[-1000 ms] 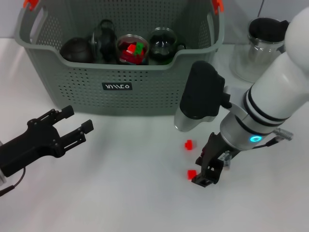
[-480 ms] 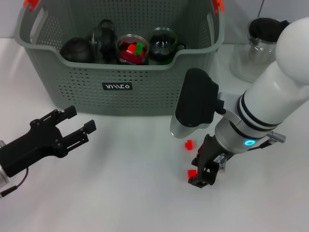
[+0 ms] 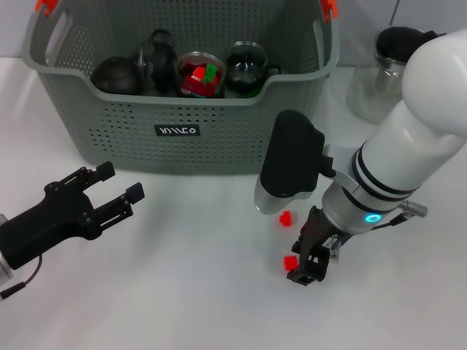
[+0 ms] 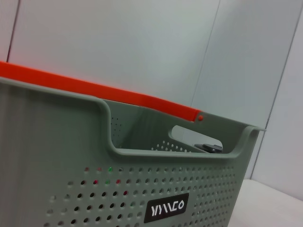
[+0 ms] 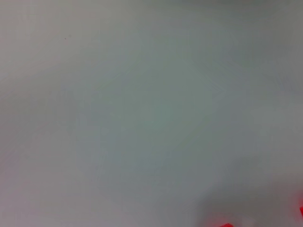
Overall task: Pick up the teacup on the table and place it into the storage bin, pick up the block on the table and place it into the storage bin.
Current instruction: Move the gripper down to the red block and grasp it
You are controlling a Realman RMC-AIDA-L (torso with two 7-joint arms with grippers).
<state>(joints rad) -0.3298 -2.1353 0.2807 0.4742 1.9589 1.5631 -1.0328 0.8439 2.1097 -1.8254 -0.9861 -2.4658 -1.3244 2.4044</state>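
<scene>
The grey storage bin [image 3: 109,138] stands at the back, and its labelled wall [image 4: 57,156] fills the left wrist view. Inside it sit dark round vessels [image 3: 117,75] and a glass cup [image 3: 197,75] holding red and green blocks. No teacup shows on the table. Two small red blocks lie on the table, one [image 3: 285,217] nearer the bin and one [image 3: 290,262] nearer me. My right gripper [image 3: 306,268] is open, pointing down at the table with its tips right beside the nearer block. My left gripper [image 3: 113,184] hovers open and empty at the left, in front of the bin.
A glass jar with a black top [image 3: 398,62] stands at the back right beside the bin. The right wrist view shows bare white table with a red block [image 5: 220,223] at its edge. White table [image 3: 190,292] lies between the two arms.
My right arm has shifted a little left and down, bringing the gripper closer to the nearer red block. The left gripper has barely moved.
</scene>
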